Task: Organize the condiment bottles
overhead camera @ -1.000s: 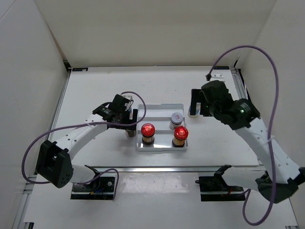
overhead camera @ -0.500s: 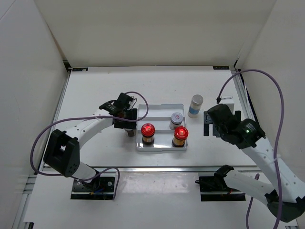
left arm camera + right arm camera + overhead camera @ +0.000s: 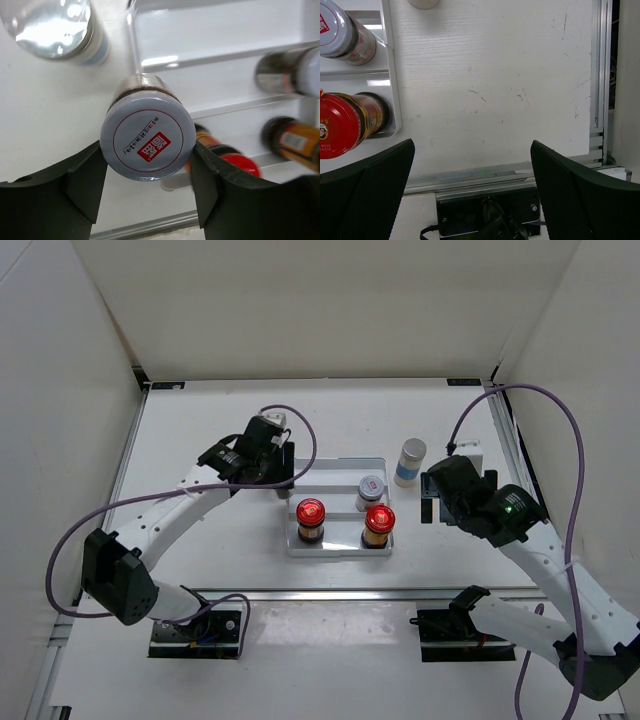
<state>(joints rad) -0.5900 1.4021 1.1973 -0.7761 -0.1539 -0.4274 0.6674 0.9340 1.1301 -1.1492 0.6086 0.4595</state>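
Observation:
My left gripper (image 3: 147, 152) is shut on a short silver-lidded bottle (image 3: 147, 137) with a red mark, held upright by the tray's left edge (image 3: 131, 35). In the top view the left gripper (image 3: 270, 472) hides that bottle. A grey-capped bottle (image 3: 55, 27) stands on the table just beyond it. In the white tray (image 3: 338, 465) stand two red-capped bottles (image 3: 310, 512) (image 3: 379, 519) and a silver-lidded one (image 3: 370, 486). Another grey-capped, blue-labelled bottle (image 3: 409, 460) stands right of the tray. My right gripper (image 3: 430, 496) is open beside the tray, nothing between its fingers (image 3: 370, 175).
The table's metal rail (image 3: 330, 592) runs along the near side, with the arm bases in front of it. White walls close in the back and both sides. The right wrist view shows bare table (image 3: 490, 85) right of the tray rim (image 3: 387, 75).
My left gripper has shut on the silver-lidded bottle and moved it toward the back. My right arm has drawn back from the grey-capped bottle, leaving it standing right of the tray.

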